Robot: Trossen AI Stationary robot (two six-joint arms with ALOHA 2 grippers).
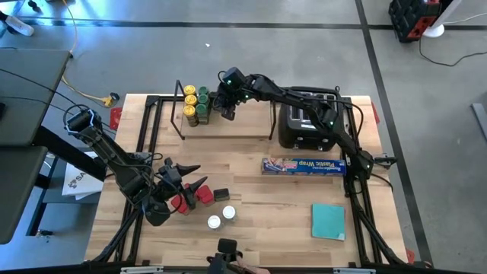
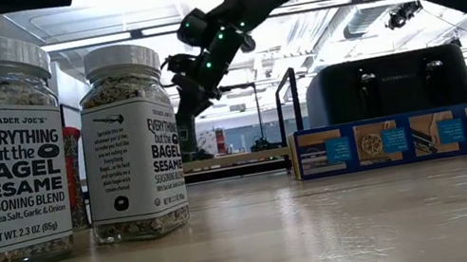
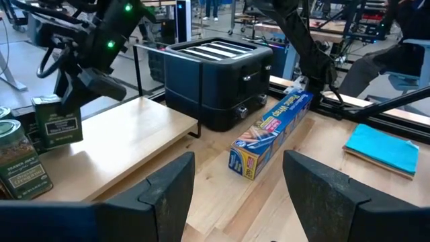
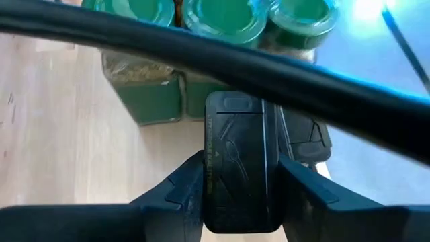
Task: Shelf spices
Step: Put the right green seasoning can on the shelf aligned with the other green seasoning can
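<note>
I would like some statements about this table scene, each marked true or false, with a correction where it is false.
1. The right gripper is over the shelf, beside the green-lidded jars. True.
2. The black container sits between the right gripper's fingers. True.
3. The toaster stands on the shelf. False: it stands on the table, beside the shelf.
4. The left gripper holds the plastic-wrap box. False: it is open and empty, away from the box.
5. Two white-capped jars stand on the table, off the shelf. True.
6. The teal square lies on the toaster. False: it lies flat on the table.
</note>
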